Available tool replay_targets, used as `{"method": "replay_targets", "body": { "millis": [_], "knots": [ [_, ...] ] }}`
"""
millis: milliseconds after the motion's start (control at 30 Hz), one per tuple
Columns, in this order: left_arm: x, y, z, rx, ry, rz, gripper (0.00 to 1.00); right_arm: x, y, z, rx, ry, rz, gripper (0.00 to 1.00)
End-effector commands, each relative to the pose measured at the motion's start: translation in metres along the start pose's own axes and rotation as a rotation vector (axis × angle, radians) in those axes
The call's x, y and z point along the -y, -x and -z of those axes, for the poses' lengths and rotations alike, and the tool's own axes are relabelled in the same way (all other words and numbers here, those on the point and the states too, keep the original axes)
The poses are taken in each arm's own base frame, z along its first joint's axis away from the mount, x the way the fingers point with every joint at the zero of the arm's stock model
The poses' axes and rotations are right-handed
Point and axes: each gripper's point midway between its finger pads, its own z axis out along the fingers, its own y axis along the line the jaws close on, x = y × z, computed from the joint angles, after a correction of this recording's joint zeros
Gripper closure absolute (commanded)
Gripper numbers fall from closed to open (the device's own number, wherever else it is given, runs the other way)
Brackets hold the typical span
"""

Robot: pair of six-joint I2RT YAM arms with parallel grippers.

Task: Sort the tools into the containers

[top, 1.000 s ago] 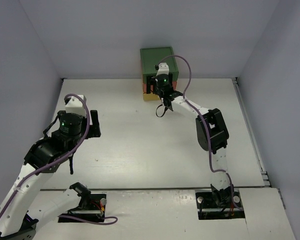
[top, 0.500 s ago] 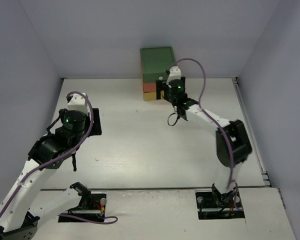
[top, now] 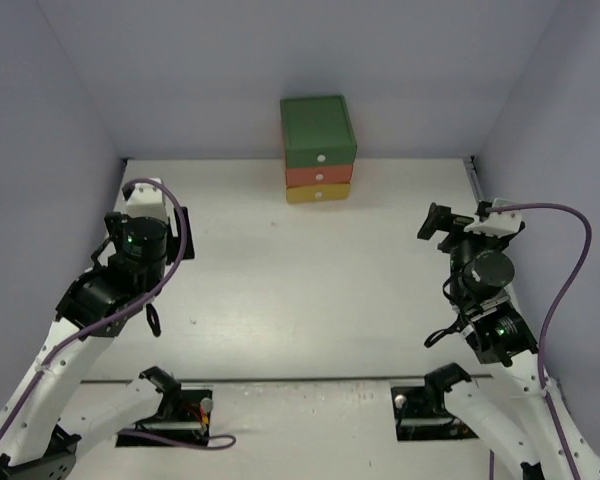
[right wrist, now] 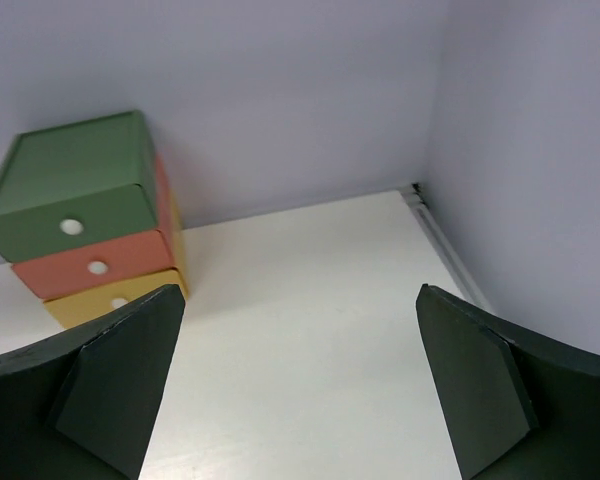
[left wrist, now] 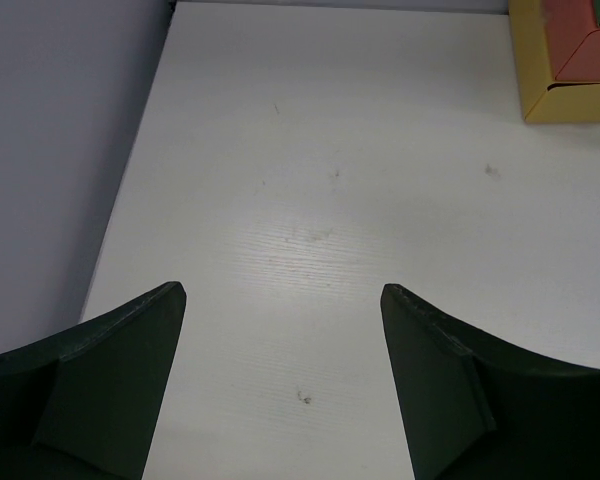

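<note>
The cabinet stands at the back wall with its green drawer (top: 318, 130), orange-red drawer (top: 318, 175) and yellow drawer (top: 318, 193) all pushed in. It also shows in the right wrist view (right wrist: 70, 190), and its yellow corner shows in the left wrist view (left wrist: 570, 60). No tools are in view. My left gripper (top: 148, 222) is open and empty over the left side of the table; its jaws stand wide apart in the left wrist view (left wrist: 282, 292). My right gripper (top: 460, 218) is open and empty at the right side, its jaws wide apart (right wrist: 300, 292).
The white table (top: 310, 280) is walled by grey panels on the left, back and right. A rail (top: 500, 250) runs along the table's right edge. Purple cables loop off both arms.
My right arm has drawn back from the cabinet's front to the right side of the table. My left gripper has shifted slightly to the left and back.
</note>
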Motion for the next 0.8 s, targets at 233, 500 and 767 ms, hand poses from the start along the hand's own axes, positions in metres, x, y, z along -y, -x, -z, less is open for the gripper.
{"method": "replay_targets", "body": {
  "millis": [233,500,767],
  "knots": [
    [-0.014,-0.011,-0.001,0.046,0.036,-0.019,0.25,0.052,-0.017,0.062,-0.031,-0.101,-0.035,0.0],
    [-0.012,-0.022,-0.009,0.026,0.053,-0.002,0.25,0.037,-0.023,0.048,-0.122,-0.07,0.007,0.0],
    [-0.011,-0.027,-0.01,0.017,0.055,0.013,0.25,0.029,-0.025,0.037,-0.152,-0.084,-0.036,0.0]
  ]
}}
